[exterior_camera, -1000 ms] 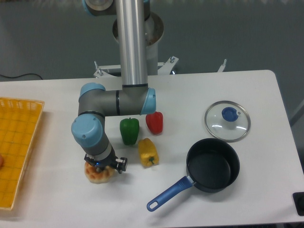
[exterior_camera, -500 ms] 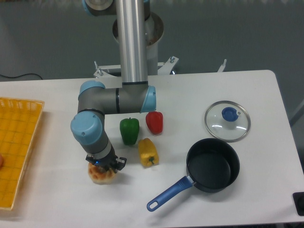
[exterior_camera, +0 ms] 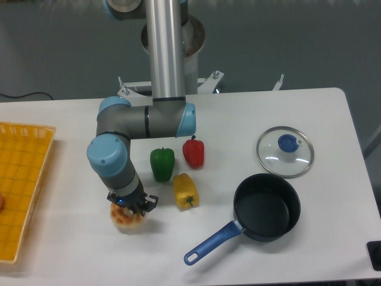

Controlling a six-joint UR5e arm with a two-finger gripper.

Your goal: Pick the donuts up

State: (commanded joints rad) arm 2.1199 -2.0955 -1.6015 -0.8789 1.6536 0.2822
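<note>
The donuts (exterior_camera: 127,220) show as one small tan ring with orange-pink patches, at the front left of the white table. My gripper (exterior_camera: 127,210) is directly over it, fingers down around it and shut on it. The gripper hides only the back right of the donut's top and part of its centre hole. Whether the donut still touches the table I cannot tell.
A green pepper (exterior_camera: 162,164), a red pepper (exterior_camera: 193,152) and a yellow pepper (exterior_camera: 185,190) stand just right of the gripper. A dark pot with a blue handle (exterior_camera: 266,207) and a glass lid (exterior_camera: 285,151) are at the right. A yellow basket (exterior_camera: 18,185) lies at the left edge.
The gripper has shifted slightly up with the donut in it; the donut looks narrower and more bunched under the fingers than a second ago.
</note>
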